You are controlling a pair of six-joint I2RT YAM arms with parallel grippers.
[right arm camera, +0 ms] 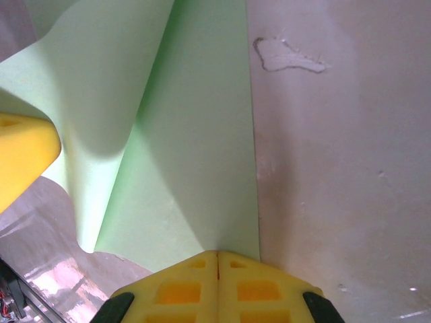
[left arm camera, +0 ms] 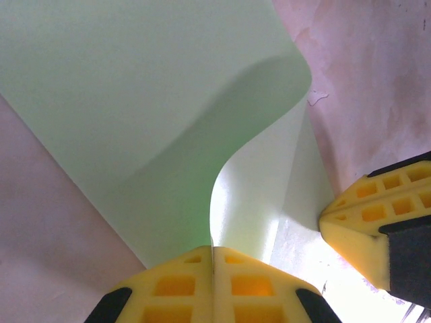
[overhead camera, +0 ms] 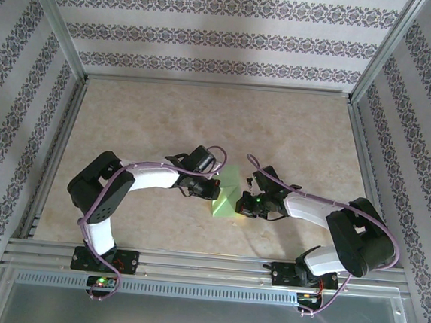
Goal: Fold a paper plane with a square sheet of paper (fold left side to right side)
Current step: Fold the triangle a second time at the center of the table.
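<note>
The square sheet of paper is light green and lies mid-table between the two grippers, partly folded with one flap lifted. In the left wrist view the sheet curls upward, and my left gripper is shut on its raised edge, which runs into the seam between the yellow fingers. My left gripper sits at the paper's left side. My right gripper is at the right side, shut, its tips down on the flat part of the sheet near its right edge.
The beige tabletop is bounded by aluminium rails at the front and sides, with patterned walls beyond. A scuff mark lies on the table just right of the paper. The other arm's yellow finger stands close by.
</note>
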